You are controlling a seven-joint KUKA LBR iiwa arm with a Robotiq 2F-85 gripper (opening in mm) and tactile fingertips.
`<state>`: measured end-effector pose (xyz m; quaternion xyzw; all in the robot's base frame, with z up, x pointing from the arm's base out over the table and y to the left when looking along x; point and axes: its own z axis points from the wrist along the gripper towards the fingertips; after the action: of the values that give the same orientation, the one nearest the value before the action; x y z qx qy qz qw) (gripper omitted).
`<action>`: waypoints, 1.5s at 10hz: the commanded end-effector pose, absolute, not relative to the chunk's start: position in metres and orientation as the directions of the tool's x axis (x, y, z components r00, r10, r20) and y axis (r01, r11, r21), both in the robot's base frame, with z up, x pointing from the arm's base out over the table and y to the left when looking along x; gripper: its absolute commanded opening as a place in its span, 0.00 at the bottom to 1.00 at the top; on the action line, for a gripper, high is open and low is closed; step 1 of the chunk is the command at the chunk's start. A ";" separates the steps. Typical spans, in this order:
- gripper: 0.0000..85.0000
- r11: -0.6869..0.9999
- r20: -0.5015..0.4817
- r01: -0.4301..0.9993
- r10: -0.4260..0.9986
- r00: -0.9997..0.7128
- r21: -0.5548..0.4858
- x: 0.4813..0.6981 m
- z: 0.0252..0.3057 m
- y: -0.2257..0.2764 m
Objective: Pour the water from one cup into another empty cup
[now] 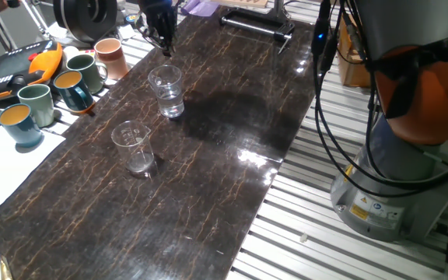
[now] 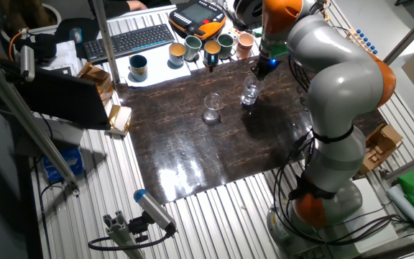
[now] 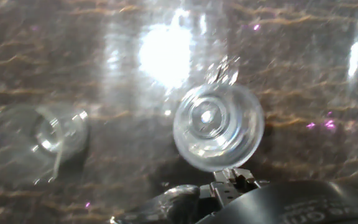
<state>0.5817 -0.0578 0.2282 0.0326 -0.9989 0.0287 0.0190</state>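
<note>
The one cup [image 1: 166, 91], a thick-based clear tumbler about half full of water [image 1: 170, 106], stands upright on the dark marble table [image 1: 224, 155]. Another empty cup [image 1: 133, 145], thin with a flared rim, stands closer to the camera and to the left of it. My gripper [image 1: 166, 47] hangs just behind and above the tumbler, holding nothing. Its dark fingers run together against the background. The other fixed view shows the tumbler [image 2: 250, 92], the thin cup [image 2: 212, 108] and my gripper [image 2: 263, 67]. From the hand view I look down into the tumbler [image 3: 218, 124], with the thin cup [image 3: 35, 143] at left.
Several coloured mugs [image 1: 84, 71] line the table's left edge beside an orange teach pendant [image 1: 14, 68]. A black bar [image 1: 255, 27] lies at the far end. My arm's base [image 1: 395, 163] stands to the right. A keyboard [image 2: 129, 39] lies beside the mugs.
</note>
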 end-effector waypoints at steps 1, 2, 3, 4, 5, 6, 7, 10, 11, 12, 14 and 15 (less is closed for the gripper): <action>0.26 0.996 0.036 -0.066 -0.064 -0.997 -0.059 0.587 0.224 -0.062; 0.35 0.995 0.033 -0.071 -0.069 -0.997 -0.065 0.594 0.219 -0.068; 0.42 0.996 0.021 -0.065 -0.064 -0.998 -0.068 0.598 0.214 -0.071; 0.46 0.995 0.004 -0.060 -0.060 -0.998 -0.075 0.602 0.209 -0.074; 0.50 0.996 -0.010 -0.051 -0.052 -0.999 -0.079 0.604 0.205 -0.077; 0.53 0.995 -0.027 -0.048 -0.050 -0.998 -0.086 0.606 0.199 -0.081; 0.54 0.996 -0.037 -0.045 -0.048 -0.998 -0.078 0.608 0.194 -0.086; 0.54 0.997 -0.050 -0.048 -0.051 -0.997 -0.053 0.617 0.174 -0.091; 0.53 0.998 -0.055 -0.048 -0.051 -0.997 -0.047 0.618 0.169 -0.091; 0.53 0.998 -0.057 -0.051 -0.053 -0.997 -0.040 0.619 0.164 -0.091; 0.52 0.998 -0.060 -0.056 -0.057 -0.997 -0.026 0.620 0.156 -0.092; 0.51 0.998 -0.062 -0.059 -0.060 -0.996 -0.025 0.621 0.153 -0.092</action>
<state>0.6212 -0.0917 0.1520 0.0297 -0.9990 0.0106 -0.0319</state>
